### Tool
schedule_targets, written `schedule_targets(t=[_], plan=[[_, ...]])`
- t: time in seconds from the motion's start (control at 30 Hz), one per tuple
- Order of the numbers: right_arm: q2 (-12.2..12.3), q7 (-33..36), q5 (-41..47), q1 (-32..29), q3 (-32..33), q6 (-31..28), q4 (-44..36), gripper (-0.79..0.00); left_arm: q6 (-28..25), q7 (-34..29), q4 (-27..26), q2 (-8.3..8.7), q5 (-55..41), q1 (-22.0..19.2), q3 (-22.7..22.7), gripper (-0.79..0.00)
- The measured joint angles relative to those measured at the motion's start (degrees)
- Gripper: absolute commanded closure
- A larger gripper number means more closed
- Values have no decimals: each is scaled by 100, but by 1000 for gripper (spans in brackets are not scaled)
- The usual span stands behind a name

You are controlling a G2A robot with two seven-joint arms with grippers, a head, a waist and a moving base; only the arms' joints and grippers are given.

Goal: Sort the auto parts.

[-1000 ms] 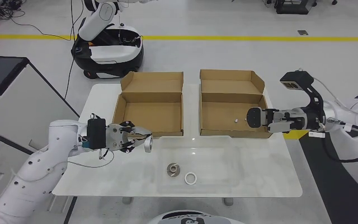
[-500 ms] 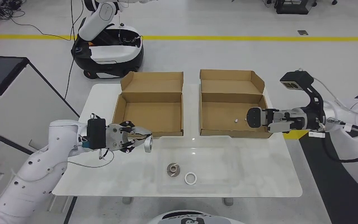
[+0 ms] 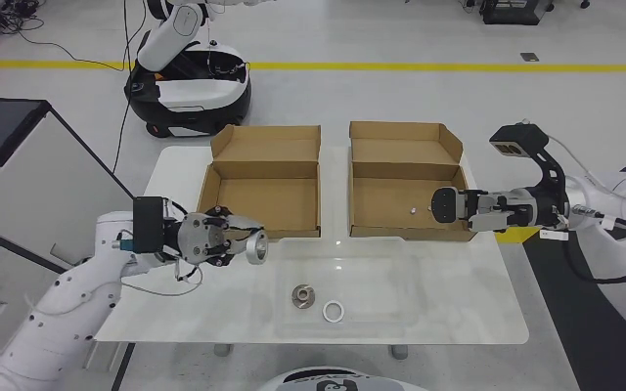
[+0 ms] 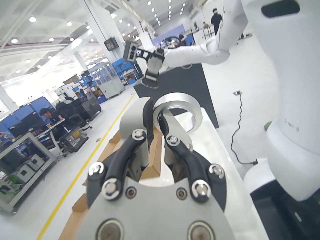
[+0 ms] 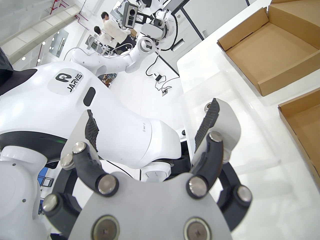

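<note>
Brushed metal is the thing in hand: in the top view the left gripper (image 3: pixel 245 243) is clamped on a silver ring (image 3: pixel 259 248), held just outside the near wall of the left cardboard box (image 3: pixel 262 200), above the white table (image 3: pixel 440 293). A grey flanged part (image 3: pixel 304 294) and a white ring (image 3: pixel 334 312) lie toward the table's near edge. The right gripper (image 3: pixel 440 205) hangs over the near right corner of the right cardboard box (image 3: pixel 391 191), where two small parts lie. In the left wrist view the fingers (image 4: pixel 148 116) pinch the silver ring's wall, one pad inside the bore and one outside. A smooth rim held this way may well pivot or slip, so the carry should be slow and high enough to clear the cardboard edge, with a low release to stop the ring rolling. In the right wrist view the right gripper is spread wide and empty. It does best to stay by its own box, apart from the left arm's path.
</note>
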Motion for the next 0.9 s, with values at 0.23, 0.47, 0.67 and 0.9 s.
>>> schedule_targets(t=[0.23, 0.47, 0.67, 0.9], plan=[[0, 0, 0, 0, 0, 0, 0, -785, -109, -108, -177, -36, -1241, -148, 110, 0], [0, 0, 0, 0, 0, 0, 0, -785, -111, -110, -371, -91, -2094, -219, 193, 0], [0, 0, 0, 0, 0, 0, 0, -785, -111, -110, -516, -123, -2394, -289, 252, 0], [0, 0, 0, 0, 0, 0, 0, -785, -111, -109, -751, -195, -2715, -317, 225, 0]])
